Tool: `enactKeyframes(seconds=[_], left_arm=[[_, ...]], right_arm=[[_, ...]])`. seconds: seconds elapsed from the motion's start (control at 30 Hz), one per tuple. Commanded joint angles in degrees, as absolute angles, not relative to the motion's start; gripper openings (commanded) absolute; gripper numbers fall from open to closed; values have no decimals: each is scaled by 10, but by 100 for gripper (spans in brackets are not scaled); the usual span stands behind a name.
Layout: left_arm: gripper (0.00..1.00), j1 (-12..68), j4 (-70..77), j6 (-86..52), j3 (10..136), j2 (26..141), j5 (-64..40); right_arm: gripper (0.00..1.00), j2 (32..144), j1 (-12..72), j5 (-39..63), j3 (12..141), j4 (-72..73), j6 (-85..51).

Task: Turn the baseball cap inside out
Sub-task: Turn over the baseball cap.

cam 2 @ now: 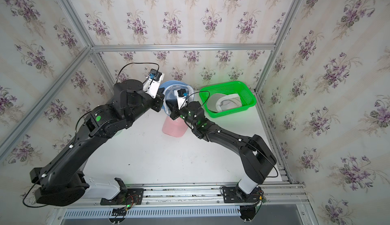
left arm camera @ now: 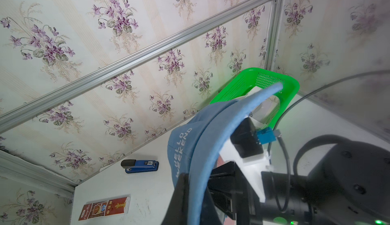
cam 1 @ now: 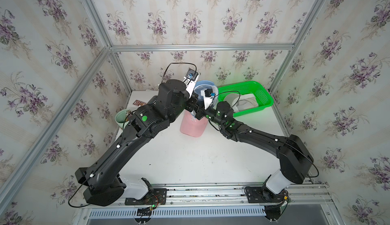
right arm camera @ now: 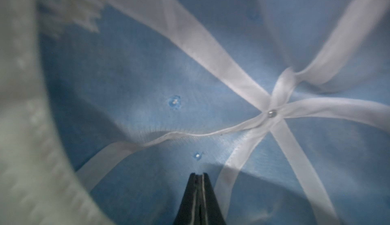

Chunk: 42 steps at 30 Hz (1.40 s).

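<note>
We note the right hand with jaws together on nothing, its tips inside the blue cap near the crown lining. The left hand is clamped on the cap's edge, holding it above the pink cap. Our worry is that pushing the crown could drag the edge from that grip. Both arms reach to the far side of the counter, wrists nearly meeting.

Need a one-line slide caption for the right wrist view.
Right gripper, jaws shut, inside the blue cap, near white seam tapes meeting at the crown rivet.
</note>
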<state>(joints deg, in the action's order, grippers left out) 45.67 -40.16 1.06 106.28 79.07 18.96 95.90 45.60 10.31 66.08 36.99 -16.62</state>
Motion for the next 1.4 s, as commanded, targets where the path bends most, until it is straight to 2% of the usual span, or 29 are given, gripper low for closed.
enactKeyframes(seconds=[0.0,0.13,0.37,0.57,0.83,1.37], left_arm=[[0,455,-405,-26,1065,791,158],[0,444,-401,-41,1047,786,162],[0,406,-405,-43,1033,770,180],[0,399,-413,-62,1035,770,159],[0,385,-411,-110,1001,755,123],[0,369,-400,-155,964,725,50]], right_arm=[[0,994,458,150,696,412,-188],[0,1018,466,158,731,394,-183],[1,907,470,49,610,429,-150],[0,881,470,-11,592,453,-110],[0,916,470,-41,612,517,-92],[0,1046,470,-81,781,467,-87]])
